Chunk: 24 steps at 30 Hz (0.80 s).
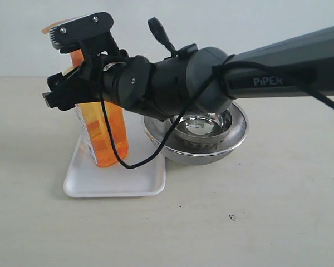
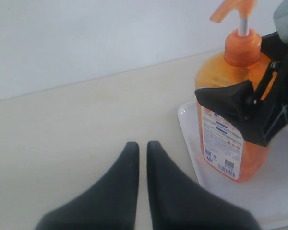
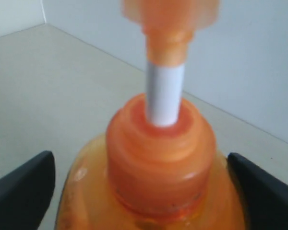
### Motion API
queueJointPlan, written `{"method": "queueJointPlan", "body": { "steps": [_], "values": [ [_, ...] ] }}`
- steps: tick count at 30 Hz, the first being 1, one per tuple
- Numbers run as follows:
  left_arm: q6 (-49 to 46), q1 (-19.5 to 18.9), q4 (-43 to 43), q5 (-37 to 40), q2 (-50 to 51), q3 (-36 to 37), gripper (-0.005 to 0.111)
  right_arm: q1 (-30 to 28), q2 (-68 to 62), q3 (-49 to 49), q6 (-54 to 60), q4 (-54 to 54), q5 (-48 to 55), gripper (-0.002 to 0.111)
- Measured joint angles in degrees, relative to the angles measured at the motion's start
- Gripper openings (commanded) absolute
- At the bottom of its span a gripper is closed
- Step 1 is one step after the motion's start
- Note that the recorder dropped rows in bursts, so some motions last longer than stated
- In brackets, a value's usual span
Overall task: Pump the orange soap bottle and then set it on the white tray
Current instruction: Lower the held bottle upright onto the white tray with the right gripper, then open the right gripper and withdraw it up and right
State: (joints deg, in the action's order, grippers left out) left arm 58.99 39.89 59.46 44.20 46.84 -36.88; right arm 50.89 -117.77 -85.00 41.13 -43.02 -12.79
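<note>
The pale table point(image 1: 278, 222) took up most of what I could see. The right arm point(image 1: 289, 78), dark grey with "PiPER" in pale letters on its side, came in from 3 o'clock and lay nearly level across the middle, hiding the upper part of the things behind it. Under its wrist sat two round steel bowls, the smaller point(image 1: 203, 130) nested inside the larger point(image 1: 234, 142). They stood at about 2 o'clock from the white tray point(image 1: 117, 186), with the big bowl's rim just beside the tray's edge.

The orange soap bottle point(image 1: 108, 139) stood upright on the tray. The right gripper point(image 3: 139, 154) straddled the bottle's shoulders below the white stem point(image 3: 164, 96), one finger on each side and close against the plastic. I could not tell whether they were squeezing it. The pump head point(image 2: 230, 7) stood clear above them.

The left gripper point(image 2: 141, 143) hung over bare table, well apart from the tray, its fingers almost together and holding nothing.

The bottle's label point(image 2: 221, 139) carried orange bands and a barcode, its print too small to read. A black cable point(image 1: 114, 150) looped down in front of the bottle. A dark speck point(image 1: 232, 217) lay at 5 o'clock from the bowls.
</note>
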Motion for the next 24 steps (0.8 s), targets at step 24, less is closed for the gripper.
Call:
{"method": "queueJointPlan", "body": {
  "steps": [24],
  "values": [
    [0.00,0.00,0.07,1.84,0.00,0.00,0.005,-17.09,14.37,0.00,-3.04,-0.13,44.53,0.084]
  ]
}}
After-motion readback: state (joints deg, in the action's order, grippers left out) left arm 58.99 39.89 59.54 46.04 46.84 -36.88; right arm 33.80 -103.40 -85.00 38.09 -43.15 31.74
